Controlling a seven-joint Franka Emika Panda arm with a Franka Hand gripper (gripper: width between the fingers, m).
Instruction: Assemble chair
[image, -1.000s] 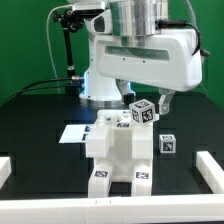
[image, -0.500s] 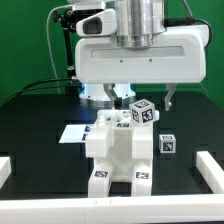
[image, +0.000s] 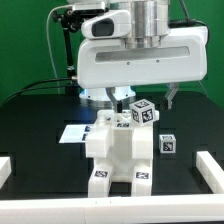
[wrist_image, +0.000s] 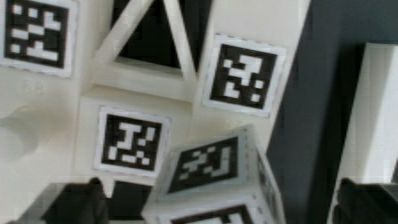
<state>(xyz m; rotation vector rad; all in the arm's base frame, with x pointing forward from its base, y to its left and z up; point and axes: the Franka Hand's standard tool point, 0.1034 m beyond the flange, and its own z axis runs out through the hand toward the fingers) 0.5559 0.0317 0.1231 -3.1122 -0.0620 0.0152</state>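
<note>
The chair looks stiff, light and slippery. The gripper, spread wide and empty, should probably clamp the tagged cube.

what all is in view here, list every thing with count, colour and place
chair: one partly built piece, white with black-and-white tags, middle of the table
cube: one, white with tags, at the top of the chair on the exterior view's right
block: one, white with a tag, loose on the table to the exterior view's right of the chair
marker board: one, white, flat on the table to the exterior view's left of the chair
table: one, black
rails: three seen, white, along the table's edges
wall: green, behind everything
arm: one, white, over the back of the table
gripper: one, open, empty, just above the cube
</note>
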